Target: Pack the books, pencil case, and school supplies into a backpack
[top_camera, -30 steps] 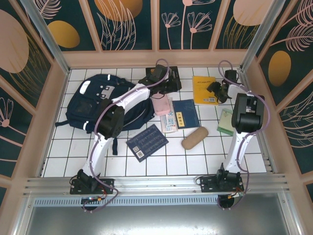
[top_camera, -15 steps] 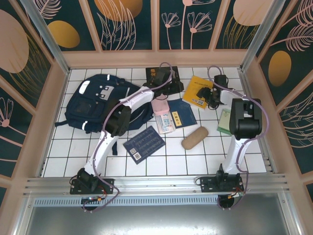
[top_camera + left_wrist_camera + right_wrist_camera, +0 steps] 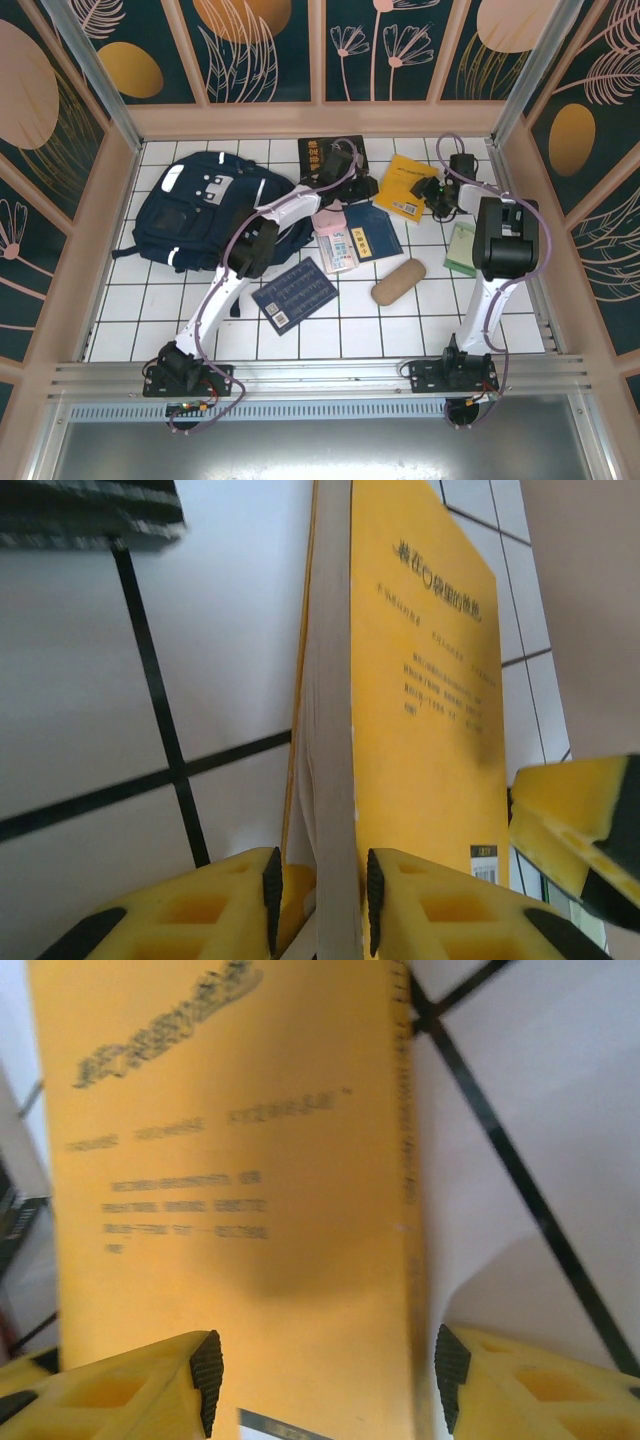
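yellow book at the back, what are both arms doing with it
The left gripper is closing around the page edge of the yellow book. The right gripper is at the same book, jaws part open. The backpack lies at the left; the pencil case and grid-patterned book are not yet packed.
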Available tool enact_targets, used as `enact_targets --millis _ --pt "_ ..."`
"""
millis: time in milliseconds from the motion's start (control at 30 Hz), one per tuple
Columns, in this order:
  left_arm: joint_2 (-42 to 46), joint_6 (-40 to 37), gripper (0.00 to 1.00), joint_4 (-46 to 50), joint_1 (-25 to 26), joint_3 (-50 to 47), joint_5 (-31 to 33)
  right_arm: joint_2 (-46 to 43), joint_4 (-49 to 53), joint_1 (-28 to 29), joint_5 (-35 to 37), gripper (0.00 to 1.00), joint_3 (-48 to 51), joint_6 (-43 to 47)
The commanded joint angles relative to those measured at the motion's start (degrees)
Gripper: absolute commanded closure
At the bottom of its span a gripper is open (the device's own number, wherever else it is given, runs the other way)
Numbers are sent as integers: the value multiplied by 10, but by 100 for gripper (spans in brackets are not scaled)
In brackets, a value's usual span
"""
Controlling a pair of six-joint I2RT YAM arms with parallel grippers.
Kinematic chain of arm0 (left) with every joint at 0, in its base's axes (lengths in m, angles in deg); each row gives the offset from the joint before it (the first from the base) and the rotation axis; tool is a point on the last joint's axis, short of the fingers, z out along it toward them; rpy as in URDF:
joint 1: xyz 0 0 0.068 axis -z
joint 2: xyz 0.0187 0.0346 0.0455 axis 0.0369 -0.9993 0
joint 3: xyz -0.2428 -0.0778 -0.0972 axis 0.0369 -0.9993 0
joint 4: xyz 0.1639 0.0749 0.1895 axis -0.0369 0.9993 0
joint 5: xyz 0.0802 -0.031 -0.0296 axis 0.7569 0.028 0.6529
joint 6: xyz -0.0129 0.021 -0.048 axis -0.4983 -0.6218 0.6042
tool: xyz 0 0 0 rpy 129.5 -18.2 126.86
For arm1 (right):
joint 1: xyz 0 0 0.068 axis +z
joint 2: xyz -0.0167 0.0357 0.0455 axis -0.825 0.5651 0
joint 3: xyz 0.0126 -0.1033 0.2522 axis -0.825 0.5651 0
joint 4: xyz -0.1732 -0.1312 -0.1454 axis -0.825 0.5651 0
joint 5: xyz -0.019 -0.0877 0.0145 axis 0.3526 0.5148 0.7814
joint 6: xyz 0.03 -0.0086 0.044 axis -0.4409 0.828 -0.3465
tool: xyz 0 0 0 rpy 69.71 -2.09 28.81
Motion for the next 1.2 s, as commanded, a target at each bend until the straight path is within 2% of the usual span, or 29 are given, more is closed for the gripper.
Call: enact_targets --millis 0,100,300,533,633,767,867,1167 --pt "-18 -1 73 3 11 17 -22 26 -41 7 -89 42 -6 -16" --pt "-24 0 81 9 13 17 -30 14 -86 6 -134 42 14 -29" --pt "-24 -1 82 7 17 23 -45 -22 -220 -4 -244 46 57 -89" --pt "-18 -1 82 1 17 27 -55 -43 -306 -4 -285 48 76 -122" --pt "-16 -4 82 3 17 27 -56 -36 -292 -3 -274 48 68 -112" --pt "-17 -6 82 4 17 26 -59 -5 -178 2 -232 52 14 -52" --pt "-17 -6 81 3 17 26 -60 7 -163 5 -227 55 4 -42" --pt "-14 -11 81 7 16 26 -61 28 -152 22 -229 56 -4 -34"
